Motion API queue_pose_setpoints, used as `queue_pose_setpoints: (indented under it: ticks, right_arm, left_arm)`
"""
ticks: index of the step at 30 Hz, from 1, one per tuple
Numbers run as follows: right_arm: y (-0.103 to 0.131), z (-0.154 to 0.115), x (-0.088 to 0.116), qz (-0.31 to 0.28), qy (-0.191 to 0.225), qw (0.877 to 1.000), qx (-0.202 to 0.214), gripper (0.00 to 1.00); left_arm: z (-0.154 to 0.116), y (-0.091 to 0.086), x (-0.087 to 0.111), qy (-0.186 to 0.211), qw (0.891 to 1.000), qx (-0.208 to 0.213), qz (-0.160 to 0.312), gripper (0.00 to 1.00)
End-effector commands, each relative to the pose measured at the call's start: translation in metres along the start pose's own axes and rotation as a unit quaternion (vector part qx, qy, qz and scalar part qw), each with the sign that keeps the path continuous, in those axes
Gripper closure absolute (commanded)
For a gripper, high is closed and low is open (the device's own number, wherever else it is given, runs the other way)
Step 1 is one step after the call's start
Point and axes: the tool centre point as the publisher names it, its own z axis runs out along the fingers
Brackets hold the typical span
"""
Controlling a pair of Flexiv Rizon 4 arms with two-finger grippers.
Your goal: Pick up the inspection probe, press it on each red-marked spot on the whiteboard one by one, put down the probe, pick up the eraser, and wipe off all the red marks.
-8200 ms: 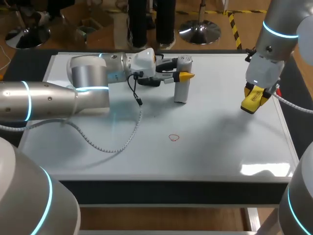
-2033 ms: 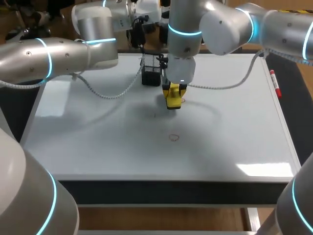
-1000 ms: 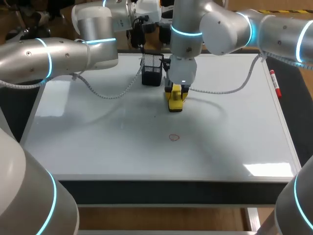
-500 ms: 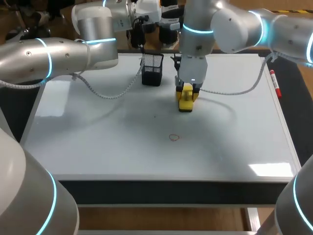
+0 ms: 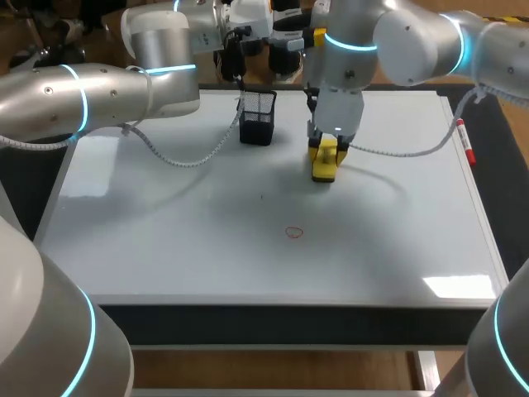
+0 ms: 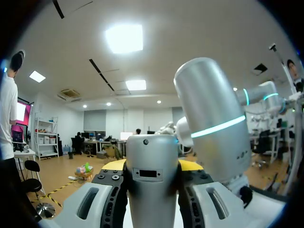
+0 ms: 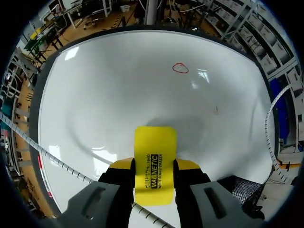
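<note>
Shifting rightward over the last two seconds, our right gripper is carrying the yellow eraser away from the black mesh holder. Our left gripper is clamping the inspection probe between both fingers, raised beyond the whiteboard's far edge. The holder is standing near that edge. The red mark is sitting toward the near edge. Our right gripper is pinching the eraser from both sides; we cannot tell whether it is touching the surface. A red marker is lying along the right edge.
</note>
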Motion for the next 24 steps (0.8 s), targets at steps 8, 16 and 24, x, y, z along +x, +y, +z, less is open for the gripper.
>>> queue_pose_setpoints:
  ticks: [8, 16, 24]
  right_arm:
    - [0.02, -0.07, 0.058, 0.036, 0.02, 0.995, 0.091, 1.0]
    - [0.025, -0.079, 0.104, 0.081, 0.03, 0.991, 0.102, 1.0]
    - [0.036, -0.076, 0.143, 0.129, 0.009, 0.987, 0.099, 1.0]
  left_arm:
    - [0.0, -0.001, -0.001, 0.002, 1.0, -0.001, -0.001, 1.0]
    - [0.0, -0.001, -0.001, 0.002, 1.0, -0.001, -0.001, 1.0]
    - [0.0, -0.001, -0.001, 0.002, 1.0, -0.001, -0.001, 1.0]
